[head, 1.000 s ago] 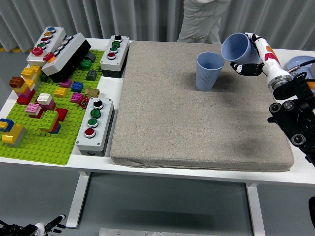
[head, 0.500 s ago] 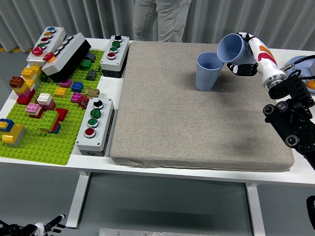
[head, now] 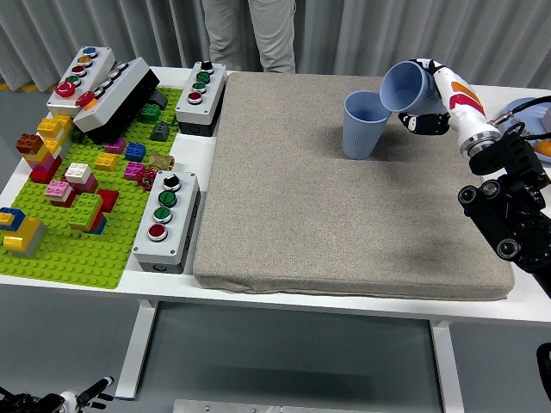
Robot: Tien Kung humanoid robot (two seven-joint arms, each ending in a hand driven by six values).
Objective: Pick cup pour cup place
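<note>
A: Starting with the largest items: the white desk [head: 215, 288] carries a grey mat [head: 344, 189] across its centre and right. To the mat's left lie a green brick baseplate [head: 77, 249] with loose bricks and several button boxes [head: 165, 219]. A person [head: 250, 30] stands at the far edge, hands not visible.

B: Status of the right arm?

A: The right hand [head: 430, 103] reaches in from the right, fingers closed around the held blue cup [head: 405, 84]. That cup is tilted, mouth facing left and downward, its rim just above and touching or nearly touching the rim of the standing blue cup [head: 363, 125], which sits upright on the mat's far right portion.

B: Change from one second ago?

A: The held cup has shifted left and lowered toward the standing cup, closing the gap. Over the last half second it has barely moved. The person has walked from right to left along the far side.

B: Meaning for the task?

A: Judgement: the pick is complete and the pour is in hand, at or near its hold position. Placement remains. No contents are visible.

B: Left arm?

A: Partly in view, at the bottom-left edge.
</note>
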